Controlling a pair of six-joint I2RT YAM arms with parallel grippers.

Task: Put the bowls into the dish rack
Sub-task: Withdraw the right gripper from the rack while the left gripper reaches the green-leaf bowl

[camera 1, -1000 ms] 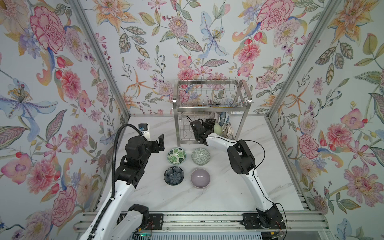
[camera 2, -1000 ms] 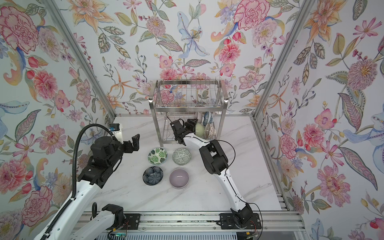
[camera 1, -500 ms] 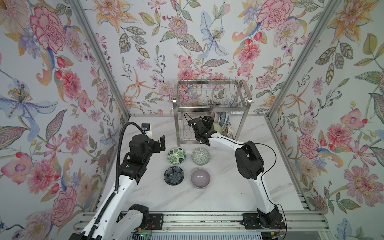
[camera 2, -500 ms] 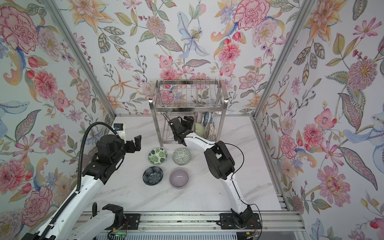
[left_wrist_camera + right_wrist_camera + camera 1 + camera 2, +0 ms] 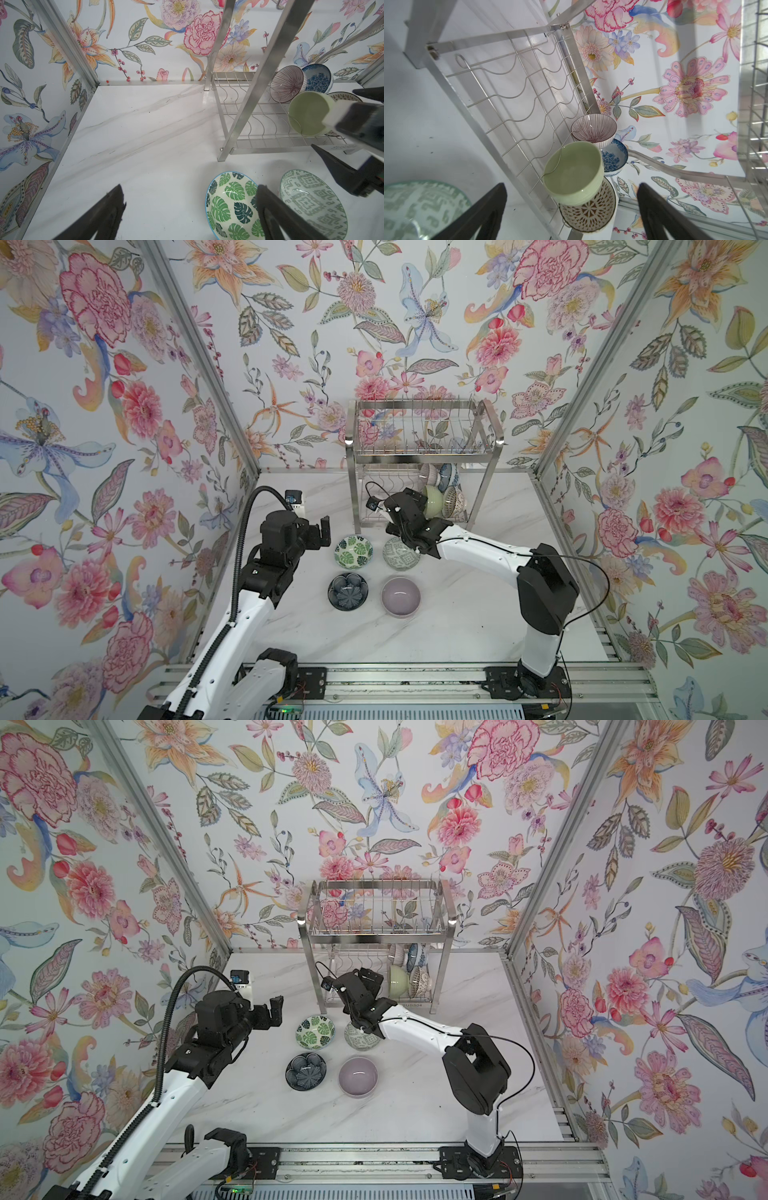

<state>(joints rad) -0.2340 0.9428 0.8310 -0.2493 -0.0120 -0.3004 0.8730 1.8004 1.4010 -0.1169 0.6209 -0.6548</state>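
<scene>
Four bowls sit upright on the counter (image 5: pixel 457 614): a leaf-print bowl (image 5: pixel 353 551), a geometric bowl (image 5: pixel 398 559), a dark flower bowl (image 5: pixel 348 591) and a lilac bowl (image 5: pixel 400 596). Four more stand on edge at the right end of the lower shelf of the dish rack (image 5: pixel 352 489): a ribbed bowl (image 5: pixel 593 129), a blue floral bowl (image 5: pixel 613 158), a green bowl (image 5: pixel 572 176) and a brown lattice bowl (image 5: pixel 588 212).

The right gripper (image 5: pixel 412 498) is wide open and empty, just in front of the green bowl, which rests in the wavy wire and seems to lean on the lattice bowl. The left gripper (image 5: pixel 321 531) is also wide open and empty, held high and well to the left of the leaf-print bowl.

The step looks like clearing the shelf and fetching the next bowl. The right gripper should back out in line with the wires, low enough to miss the upper tier, so that neither finger clips the green rim and tips the row. For the next pick, one finger inside the rim and one outside should hold best. That bowl should then be tilted on edge into a free wave left of the green bowl.
</scene>
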